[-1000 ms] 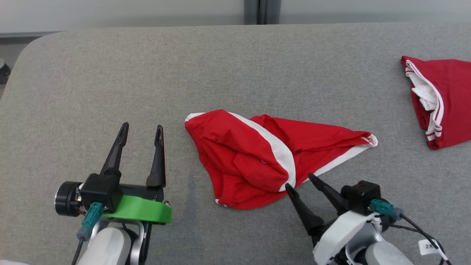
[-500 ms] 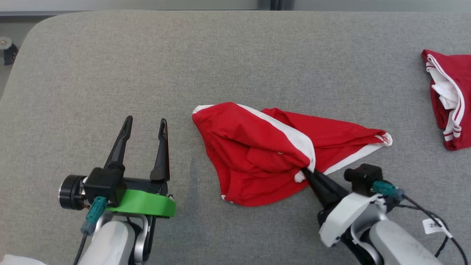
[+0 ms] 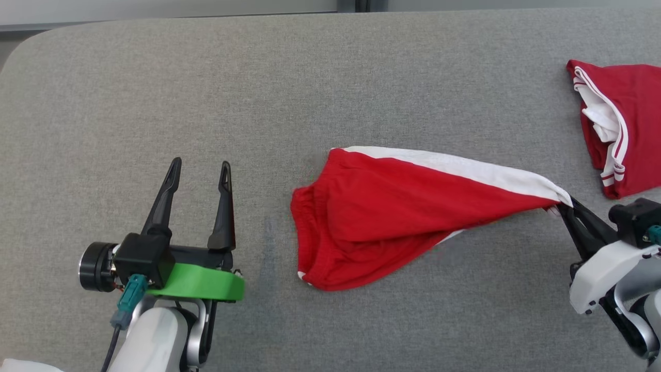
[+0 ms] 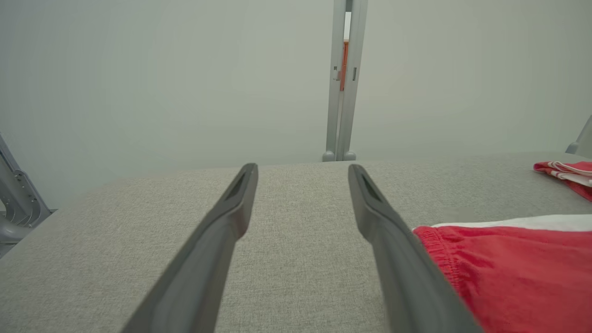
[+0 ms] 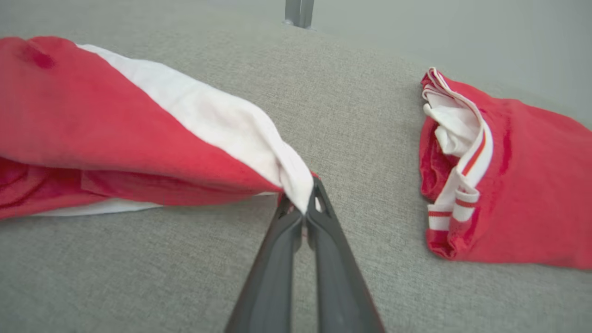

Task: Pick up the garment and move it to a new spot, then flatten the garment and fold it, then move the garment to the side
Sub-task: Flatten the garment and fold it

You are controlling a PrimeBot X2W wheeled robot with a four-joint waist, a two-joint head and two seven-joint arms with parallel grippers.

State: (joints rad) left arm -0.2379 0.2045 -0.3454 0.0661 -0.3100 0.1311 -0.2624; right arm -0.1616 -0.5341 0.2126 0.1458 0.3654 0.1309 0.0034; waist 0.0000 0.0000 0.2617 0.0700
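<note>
The right claw (image 3: 568, 206) is clenched on the white-trimmed corner of the red garment (image 3: 392, 206). Its fingers slant toward ten o'clock from a pale wrist low at the table's (image 3: 258, 77) four o'clock. The garment lies stretched from there toward nine o'clock, mid-table. At eight o'clock the left claw (image 3: 200, 168) stands released, fingers pointing to twelve. Another red garment (image 3: 630, 119) lies at two o'clock.

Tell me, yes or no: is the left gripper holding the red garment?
No, the left gripper is open with nothing between its fingers, and the red garment lies apart from it.
</note>
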